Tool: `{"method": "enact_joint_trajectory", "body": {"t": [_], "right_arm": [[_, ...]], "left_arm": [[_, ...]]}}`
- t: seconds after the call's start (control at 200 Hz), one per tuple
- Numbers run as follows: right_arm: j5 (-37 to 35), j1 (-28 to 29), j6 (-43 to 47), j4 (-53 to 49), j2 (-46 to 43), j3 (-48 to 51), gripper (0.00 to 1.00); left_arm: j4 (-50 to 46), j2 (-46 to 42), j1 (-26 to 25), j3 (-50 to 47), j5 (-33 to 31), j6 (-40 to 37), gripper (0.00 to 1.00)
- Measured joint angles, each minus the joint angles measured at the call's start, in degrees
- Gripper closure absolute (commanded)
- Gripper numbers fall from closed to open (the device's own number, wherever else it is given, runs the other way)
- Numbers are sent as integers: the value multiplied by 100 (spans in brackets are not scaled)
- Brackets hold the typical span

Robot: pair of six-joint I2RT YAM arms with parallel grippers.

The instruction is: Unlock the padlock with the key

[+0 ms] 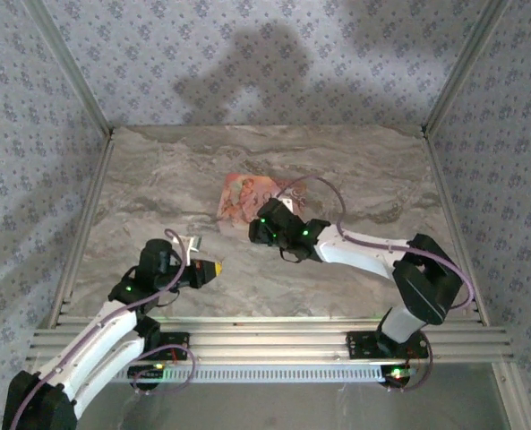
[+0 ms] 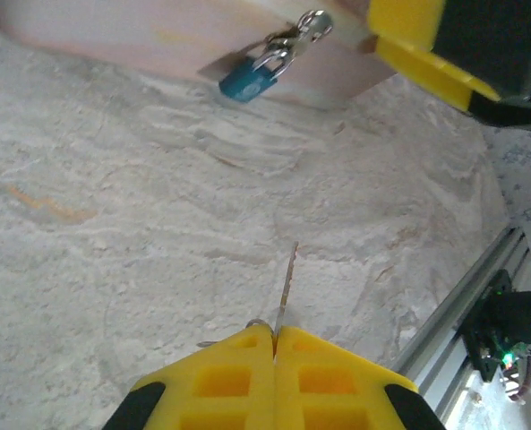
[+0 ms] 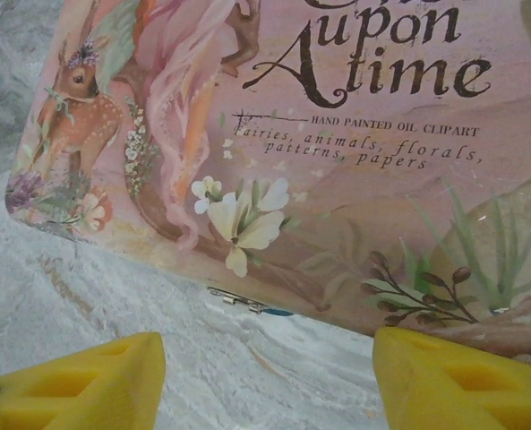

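Marbled grey stone forms the table (image 1: 158, 179), and near its middle a pink box (image 1: 245, 195) printed with a deer, flowers and the words "upon a time" is seen lying. From the left wrist camera, a small blue padlock (image 2: 247, 81) is seen hanging from a silver clasp (image 2: 294, 34) on the box's side wall, resting against that wall just above the table; its keyhole cannot be made out. The left gripper (image 2: 274, 333) is clenched on the key (image 2: 286, 285), whose thin blade is viewed edge-on and sticks out forward from between the yellow fingers, well apart from the padlock; the bow of the key is hidden between the pads. From above, the key is too small to be told. The right gripper (image 3: 269, 358) is partly open with nothing between its fingers, held low just in front of the box. In its own camera the padlock is almost wholly hidden under the box's edge, only a sliver of blue beside the clasp being visible. The first word of the lettering is cut off by the top of that picture. An aluminium rail (image 2: 453, 318) is seen at the table's edge.
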State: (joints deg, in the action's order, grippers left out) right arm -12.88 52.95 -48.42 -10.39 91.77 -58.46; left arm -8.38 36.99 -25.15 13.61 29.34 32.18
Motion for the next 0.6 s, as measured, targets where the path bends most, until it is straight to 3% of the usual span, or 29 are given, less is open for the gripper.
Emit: {"method": "enact_joint_trajectory", "body": {"t": [0.215, 0.445, 0.6], "right_arm": [[-881, 382, -363, 4, 452, -306, 39], [-1283, 699, -833, -437, 1377, -511, 40], [-1720, 907, -1102, -789, 1497, -549, 39]], "left_arm": [[173, 507, 0, -216, -175, 20, 100], [350, 820, 0, -216, -173, 2, 100], [363, 828, 0, -208, -170, -111, 100]]}}
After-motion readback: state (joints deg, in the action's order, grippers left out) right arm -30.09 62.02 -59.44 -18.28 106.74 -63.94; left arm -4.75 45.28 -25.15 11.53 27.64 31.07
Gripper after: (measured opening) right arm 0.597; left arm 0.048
